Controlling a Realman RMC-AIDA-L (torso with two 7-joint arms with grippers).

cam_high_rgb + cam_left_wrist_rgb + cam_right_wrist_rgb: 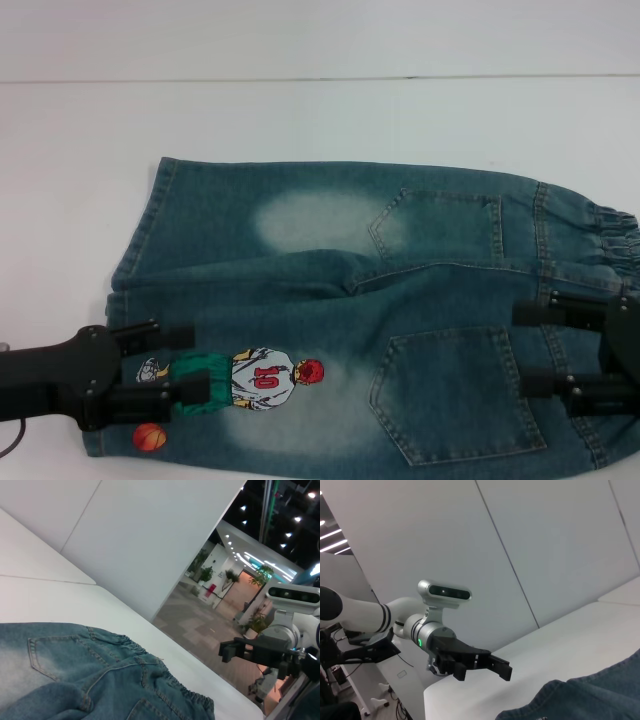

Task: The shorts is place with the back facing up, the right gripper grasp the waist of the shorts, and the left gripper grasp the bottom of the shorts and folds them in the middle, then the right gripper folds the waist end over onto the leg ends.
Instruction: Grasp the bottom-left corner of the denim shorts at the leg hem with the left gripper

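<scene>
Two grippers hovered at opposite ends of a pair of denim shorts (380,300) that lay flat on the white table (300,120), back side up. The elastic waistband (610,235) pointed toward 3 o'clock and the leg hems (135,270) toward 9 o'clock. Two back pockets showed: one (450,395) near 5 o'clock of the garment, the other (445,225) up toward 1 o'clock. A printed basketball player wearing number 10 (245,378) sat on the nearer leg, with a small orange ball (149,436) printed at its 7 o'clock, close to the hem.

The left gripper (178,365) came in from 9 o'clock over the nearer leg end, its two black fingers spread apart, one (160,335) above the printed figure and one (145,405) across its green shorts; whether they touched the cloth could not be told. The right gripper (530,348) reached in from 3 o'clock at the waist end, its fingers likewise parted, the upper one (555,313) and the lower one (555,385) lying over the denim beside the nearer pocket, holding nothing.

In the left wrist view the gathered waistband (165,677) ran along the table edge, and the right gripper (235,650) showed farther off. In the right wrist view the left gripper (485,665) stood with parted fingers past a corner of denim (590,697).
</scene>
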